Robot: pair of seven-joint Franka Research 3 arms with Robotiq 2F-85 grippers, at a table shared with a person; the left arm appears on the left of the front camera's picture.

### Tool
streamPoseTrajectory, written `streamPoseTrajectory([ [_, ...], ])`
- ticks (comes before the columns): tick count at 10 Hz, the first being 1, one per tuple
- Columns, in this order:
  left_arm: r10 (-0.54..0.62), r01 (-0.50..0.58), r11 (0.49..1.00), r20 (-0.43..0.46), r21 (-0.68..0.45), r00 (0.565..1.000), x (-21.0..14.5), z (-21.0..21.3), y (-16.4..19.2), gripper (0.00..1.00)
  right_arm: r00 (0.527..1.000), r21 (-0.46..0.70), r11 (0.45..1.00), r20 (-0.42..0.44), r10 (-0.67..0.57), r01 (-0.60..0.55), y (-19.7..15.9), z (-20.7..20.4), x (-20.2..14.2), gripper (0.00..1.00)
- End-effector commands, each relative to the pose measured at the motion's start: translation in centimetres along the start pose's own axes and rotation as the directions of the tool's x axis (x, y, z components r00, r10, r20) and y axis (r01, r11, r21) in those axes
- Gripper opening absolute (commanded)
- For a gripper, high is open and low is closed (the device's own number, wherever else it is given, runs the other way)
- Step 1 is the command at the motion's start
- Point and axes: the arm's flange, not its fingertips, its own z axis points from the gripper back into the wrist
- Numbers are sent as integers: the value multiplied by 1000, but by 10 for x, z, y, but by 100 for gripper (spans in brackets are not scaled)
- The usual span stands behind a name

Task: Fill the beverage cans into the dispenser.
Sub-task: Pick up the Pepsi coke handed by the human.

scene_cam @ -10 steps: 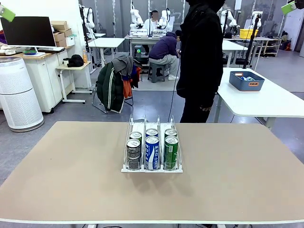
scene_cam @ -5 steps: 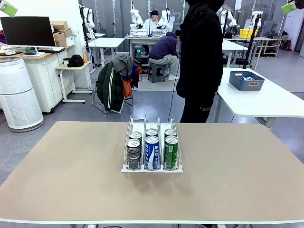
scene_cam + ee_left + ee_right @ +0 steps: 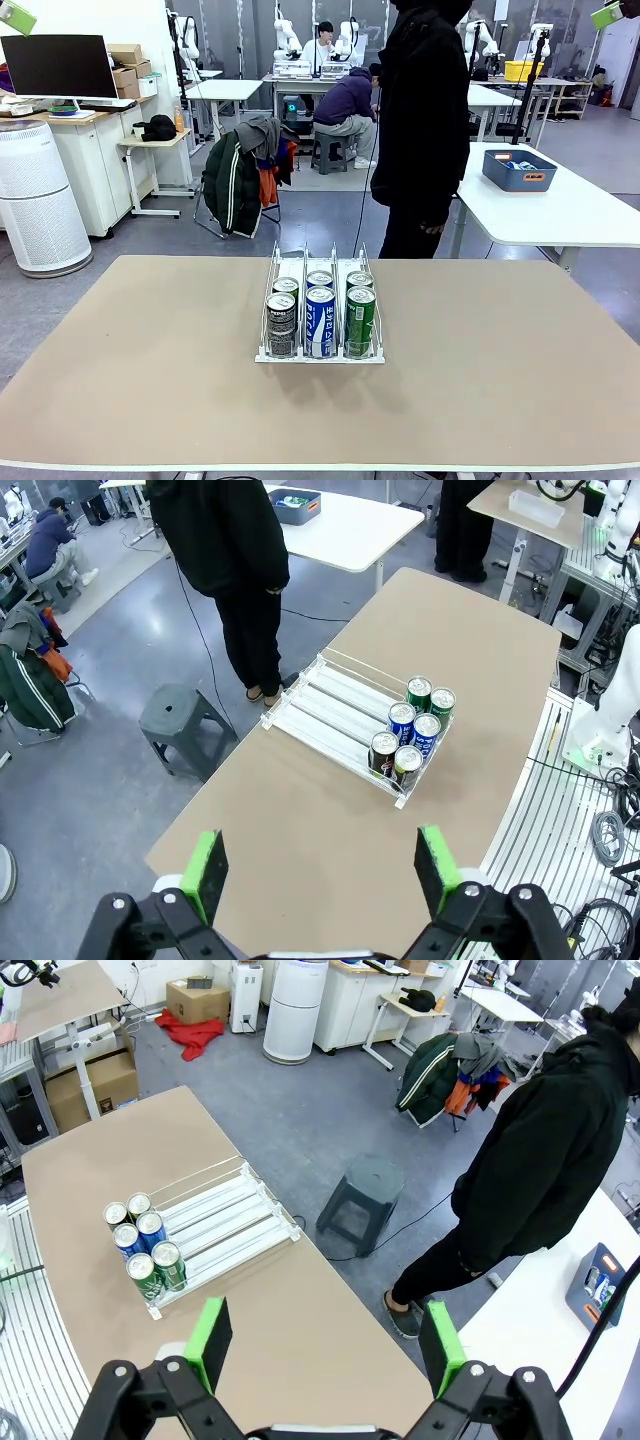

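Observation:
The dispenser (image 3: 320,358) is a low white wire rack standing mid-table. Several beverage cans (image 3: 320,320) stand upright at its near end, two per lane: black on the left, blue-and-white in the middle, green on the right. Both arms are raised high above the table. In the left wrist view my left gripper (image 3: 320,870) is open and empty, far above the dispenser (image 3: 330,705) and the cans (image 3: 410,730). The right wrist view shows my right gripper (image 3: 325,1343) equally open and empty, high over the dispenser (image 3: 225,1222) and its cans (image 3: 142,1245).
A person in black (image 3: 425,120) stands at the table's far edge behind the rack, with a grey stool (image 3: 365,1190) beside them. A blue tub (image 3: 519,170) sits on a separate white table at the right. The tan tabletop (image 3: 130,350) is bare around the rack.

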Motion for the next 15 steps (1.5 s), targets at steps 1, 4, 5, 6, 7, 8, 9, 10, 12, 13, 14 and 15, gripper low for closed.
streamPoseTrajectory([
  [1,-1,1,1000,1,-1,1000,-1,0,0,100,999,27,999,-18,-41,41,5,-1,12,100],
  [4,-1,1,1000,1,-1,1000,-1,0,0,100,1000,13,1000,-14,-14,14,5,-6,19,100],
  [5,-1,1,1000,1,-1,1000,-1,0,0,100,1000,20,1000,-19,-9,9,3,-6,22,100],
  [6,-1,1,1000,1,-1,1000,-1,0,0,100,1000,25,1000,-27,-1,2,3,-5,25,100],
  [7,-1,1,1000,1,-1,1000,-1,0,0,100,999,36,999,-34,4,-3,2,-4,28,100],
  [8,-1,1,1000,1,-1,1000,-1,0,0,100,999,44,999,-36,2,0,1,-1,31,100],
  [9,-1,1,1000,1,-1,1000,-1,0,0,100,999,53,999,-47,-5,8,-2,2,34,100],
  [10,-1,1,1000,1,-1,1000,-1,0,0,100,999,60,998,-48,-9,12,-4,4,35,100],
  [12,-1,1,1000,1,-1,1000,-1,0,0,100,999,51,999,-48,-11,14,-6,5,36,100],
  [13,-1,1,1000,1,-1,1000,-1,0,0,100,999,29,999,-38,-22,24,-8,5,36,100],
  [14,-1,1,1000,1,-1,1000,-1,0,0,100,999,21,999,-38,-27,27,-9,4,37,100],
  [15,-1,1,1000,1,-1,1000,-1,0,0,100,999,17,999,-34,-27,28,-9,4,36,100],
])
